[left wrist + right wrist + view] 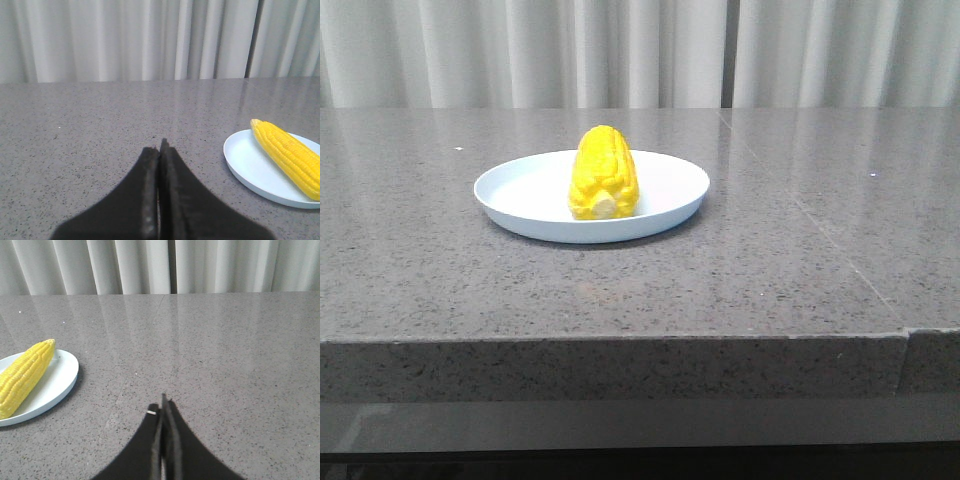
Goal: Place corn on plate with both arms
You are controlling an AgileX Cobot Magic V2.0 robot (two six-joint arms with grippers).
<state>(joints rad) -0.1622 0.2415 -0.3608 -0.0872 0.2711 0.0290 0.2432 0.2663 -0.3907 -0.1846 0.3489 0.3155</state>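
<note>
In the front view the table [770,260] edge runs across the lower part of the frame, with bare grey stone between it and the plate [665,205]. The plate sits left of centre, and the corn [604,172] lies in it, pale stub end facing the camera, the cob pointing away toward the curtain [640,50] along the top. Neither arm shows in this view.

The wrist views add what the front view lacks. The left gripper [161,145] shows at bottom centre of its frame, its black fingers pressed together, holding nothing, above bare table; the plate and corn lie at lower right, well apart from it. The right gripper [163,402] is likewise at bottom centre, fingers pressed together and empty, with the plate and corn at the left edge of the frame, well apart. In both, open tabletop stretches ahead to the curtain.
</note>
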